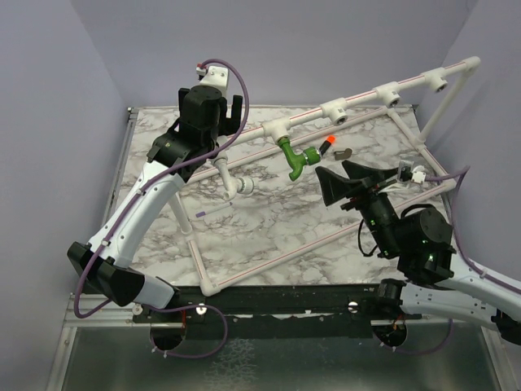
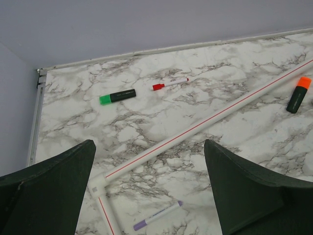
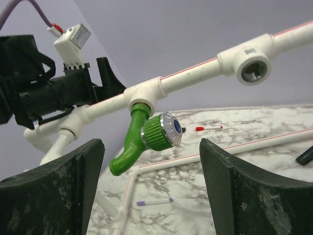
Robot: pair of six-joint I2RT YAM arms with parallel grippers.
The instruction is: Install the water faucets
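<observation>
One bright green water faucet [image 1: 293,156] hangs from a white tee socket [image 1: 277,129] on the raised white pipe, spout down, its green knob with silver cap facing my right wrist camera [image 3: 161,131]. My right gripper [image 1: 358,175] is open just to the right of it, touching nothing; in the right wrist view the faucet [image 3: 128,147] sits beyond the open gripper [image 3: 151,147], apart from both fingers. My left gripper [image 1: 230,114] stands open behind the raised pipe's left end. In the left wrist view this gripper [image 2: 149,147] has only the table between its fingers. The tee sockets [image 1: 335,110] [image 3: 249,61] to the right of the green faucet are empty.
The white pipe frame [image 1: 269,257] lies around the marble table. Markers lie on it: a green highlighter [image 2: 117,96], a red marker [image 2: 169,83], an orange highlighter [image 2: 298,94] and a purple marker [image 2: 157,215]. A white water faucet with a round knob hangs at the left.
</observation>
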